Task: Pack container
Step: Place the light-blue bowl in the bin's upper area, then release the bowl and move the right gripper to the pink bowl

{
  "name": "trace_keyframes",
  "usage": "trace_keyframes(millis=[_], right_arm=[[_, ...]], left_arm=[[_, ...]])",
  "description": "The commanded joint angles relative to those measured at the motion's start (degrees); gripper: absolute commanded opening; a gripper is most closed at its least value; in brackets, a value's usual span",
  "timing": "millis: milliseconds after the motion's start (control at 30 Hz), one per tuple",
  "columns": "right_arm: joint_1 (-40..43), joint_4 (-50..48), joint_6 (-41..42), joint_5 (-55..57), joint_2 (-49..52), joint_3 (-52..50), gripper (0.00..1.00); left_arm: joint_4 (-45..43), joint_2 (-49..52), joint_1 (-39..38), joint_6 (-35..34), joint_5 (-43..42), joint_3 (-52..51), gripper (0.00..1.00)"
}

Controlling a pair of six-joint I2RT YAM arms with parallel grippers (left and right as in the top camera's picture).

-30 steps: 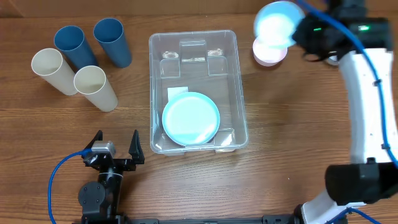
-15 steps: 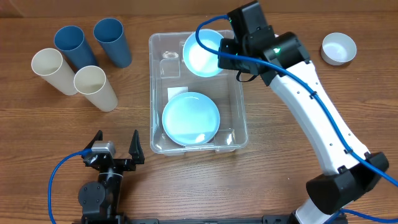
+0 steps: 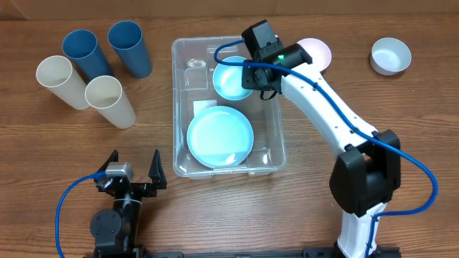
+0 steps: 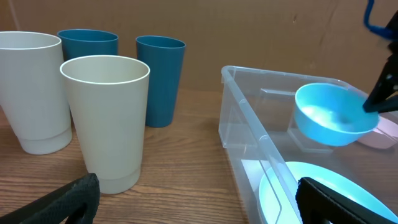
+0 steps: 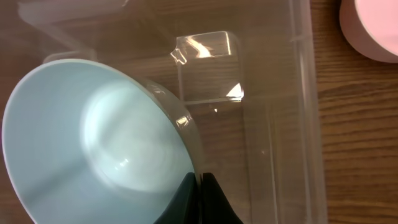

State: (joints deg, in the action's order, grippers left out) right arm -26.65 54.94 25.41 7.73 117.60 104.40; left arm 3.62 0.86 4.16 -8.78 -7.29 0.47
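Overhead view: the container (image 3: 175,100) sits mid-counter, toward the far edge. It looks like light, thin, slick clear plastic (probably flexes), so I'd grab it by the rim. The right gripper (image 3: 252,76) has its jaws pinching the blue bowl (image 3: 231,80) by the rim over the container's free far half. The plate (image 3: 219,136) fills the near half. The left gripper (image 3: 133,169) sits by the near edge, jaws wide. The counter is wood-grain.

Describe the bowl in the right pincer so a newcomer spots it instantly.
Find the clear container mid-table; a flat blue plate lies in its near end. Over the far end, the right pincer grips a light-blue bowl by its rim. It is the only blue bowl; the pink bowl and white bowl sit outside.
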Motion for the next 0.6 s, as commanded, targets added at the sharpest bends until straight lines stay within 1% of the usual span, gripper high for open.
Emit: trace_keyframes(millis=[0,100,267,300,333,367,400,433,567], right_arm=[[0.15,-1.14,-0.15,3.89,2.05,-0.2,0.04],[0.22,-2.19,0.09,6.1,2.89,-0.2,0.04],[1.33,-3.32,0.31,6.38,2.97,-0.2,0.04],[1.66,-3.26,0.31,6.38,2.97,-0.2,0.05],[1.88,-3.1,0.31,6.38,2.97,-0.2,0.11],[1.99,-2.97,0.28,6.38,2.97,-0.2,0.22],[2.03,-2.8,0.26,6.38,2.97,-0.2,0.25],[2.03,-2.47,0.2,6.38,2.97,-0.2,0.26],[1.66,-0.68,-0.44,5.46,2.89,0.9,0.26]], left_arm=[[0.17,-0.55,0.35,0.68,0.22,-0.2,1.0],[0.17,-0.55,0.35,0.68,0.22,-0.2,1.0],[0.15,-0.55,0.35,0.68,0.2,-0.2,1.0],[0.17,-0.55,0.35,0.68,0.2,-0.2,1.0],[0.17,-0.55,0.35,0.68,0.22,-0.2,1.0],[0.17,-0.55,0.35,0.66,0.2,-0.2,1.0],[0.15,-0.55,0.35,0.68,0.22,-0.2,1.0],[0.17,-0.55,0.35,0.66,0.22,-0.2,1.0],[0.17,-0.55,0.35,0.68,0.2,-0.2,1.0]])
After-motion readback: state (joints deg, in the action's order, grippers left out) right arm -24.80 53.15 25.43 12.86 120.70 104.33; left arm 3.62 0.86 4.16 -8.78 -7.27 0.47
